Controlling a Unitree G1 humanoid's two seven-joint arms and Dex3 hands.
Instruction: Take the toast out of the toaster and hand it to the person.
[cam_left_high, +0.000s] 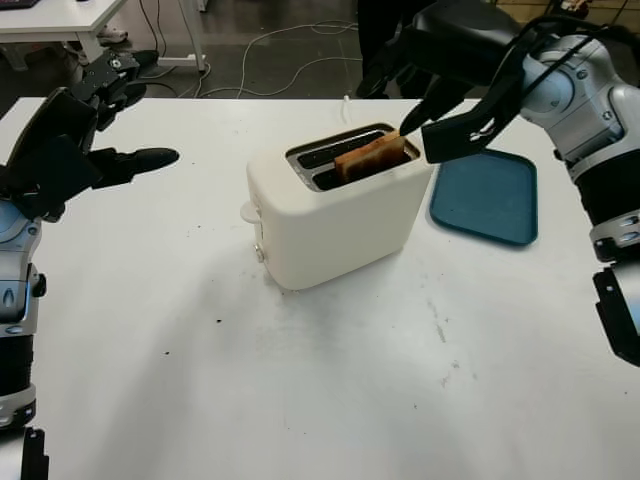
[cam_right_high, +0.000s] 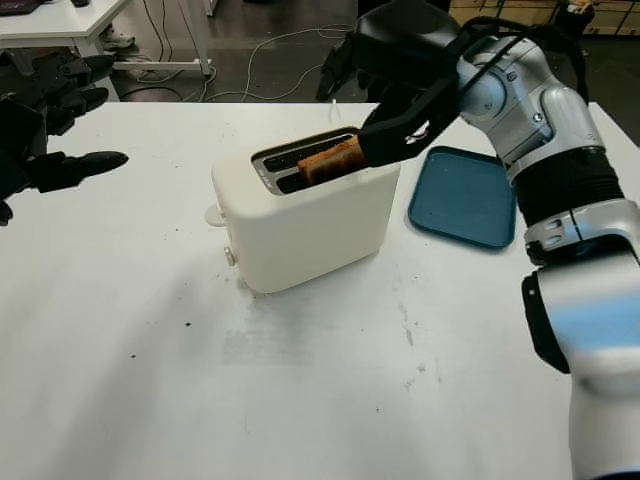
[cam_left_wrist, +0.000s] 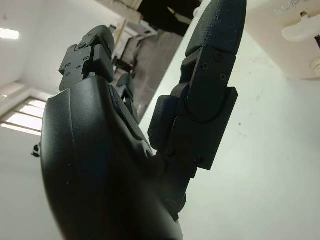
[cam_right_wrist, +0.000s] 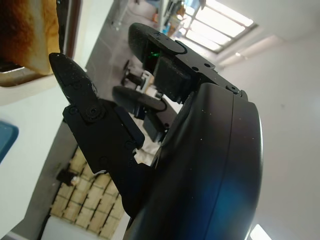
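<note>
I see just the browned upper edge of the toast slice (cam_left_high: 371, 157); the rest sits down inside the slot of the cream-white plastic toaster (cam_left_high: 335, 215). My black three-fingered right hand (cam_right_high: 400, 85) covers the toaster's far corner, and I cannot tell whether its fingertip touches the bread. The right wrist view crops the toast at its edge. My black left hand (cam_left_high: 70, 140) has its arm cut off below.
</note>
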